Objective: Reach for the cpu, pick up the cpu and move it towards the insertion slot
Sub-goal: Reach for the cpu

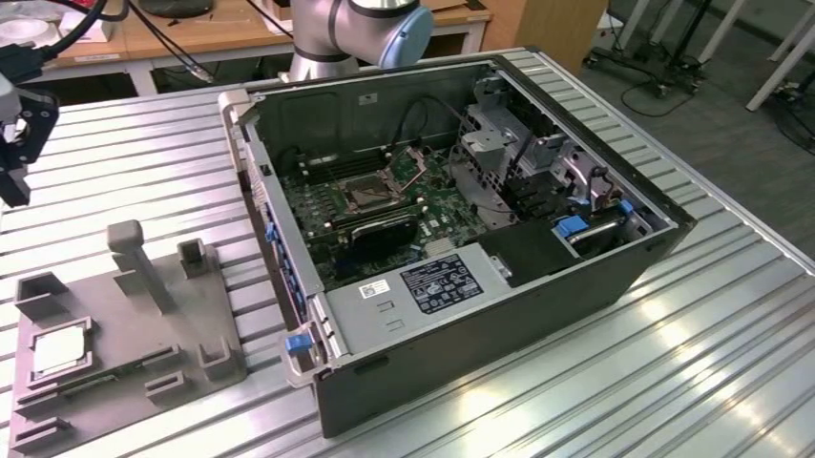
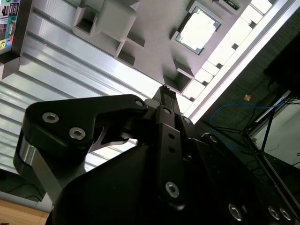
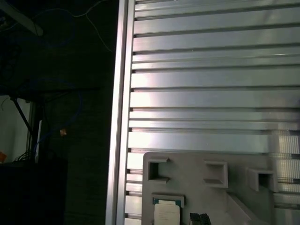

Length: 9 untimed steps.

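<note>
Gripper [image 1: 15,181] is cut off by the exterior view's left border, a dark shape hanging over bare slats of the bench [image 1: 713,363]. It is shut. In the second wrist view its black fingertips hide a bit of the near corner of the grey tray [image 2: 154,28]. The cpu [image 1: 57,351] lies flat, pale top up, in a square pocket of that tray, close to the bench edge. It is clear in the second wrist view [image 2: 198,32], and cut by the picture border in the first wrist view [image 3: 166,214]. Gripper and cpu are well apart, along the same bench edge, with no contact with chip or tray. The insertion slot [image 1: 369,194] sits on the green board inside the open computer case [image 1: 510,315] mid-bench. Its centre is dark and its detail hard to make out.
</note>
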{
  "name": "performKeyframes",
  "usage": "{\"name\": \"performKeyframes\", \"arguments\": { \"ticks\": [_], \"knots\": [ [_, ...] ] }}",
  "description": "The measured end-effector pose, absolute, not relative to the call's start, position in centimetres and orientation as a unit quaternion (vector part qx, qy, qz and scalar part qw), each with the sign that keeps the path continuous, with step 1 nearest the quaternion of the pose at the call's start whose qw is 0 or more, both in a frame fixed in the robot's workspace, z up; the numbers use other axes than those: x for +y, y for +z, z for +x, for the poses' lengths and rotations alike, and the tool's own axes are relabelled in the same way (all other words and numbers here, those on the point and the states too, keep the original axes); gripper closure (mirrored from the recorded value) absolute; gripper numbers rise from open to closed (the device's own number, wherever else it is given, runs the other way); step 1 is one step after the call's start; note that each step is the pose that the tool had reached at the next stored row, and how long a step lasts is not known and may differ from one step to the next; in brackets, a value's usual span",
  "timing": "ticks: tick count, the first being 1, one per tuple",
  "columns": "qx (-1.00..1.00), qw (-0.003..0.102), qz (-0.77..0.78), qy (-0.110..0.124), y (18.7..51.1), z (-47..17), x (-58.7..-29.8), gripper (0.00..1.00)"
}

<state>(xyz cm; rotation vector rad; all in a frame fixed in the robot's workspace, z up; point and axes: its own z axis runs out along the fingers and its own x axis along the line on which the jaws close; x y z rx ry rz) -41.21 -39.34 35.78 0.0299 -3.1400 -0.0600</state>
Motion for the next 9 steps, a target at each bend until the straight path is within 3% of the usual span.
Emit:
{"name": "performKeyframes", "arguments": {
  "ticks": [9],
  "knots": [
    [-1.000,0.000,0.010,-0.019,35.74,-41.51,-39.34,0.89]
  ]
}}
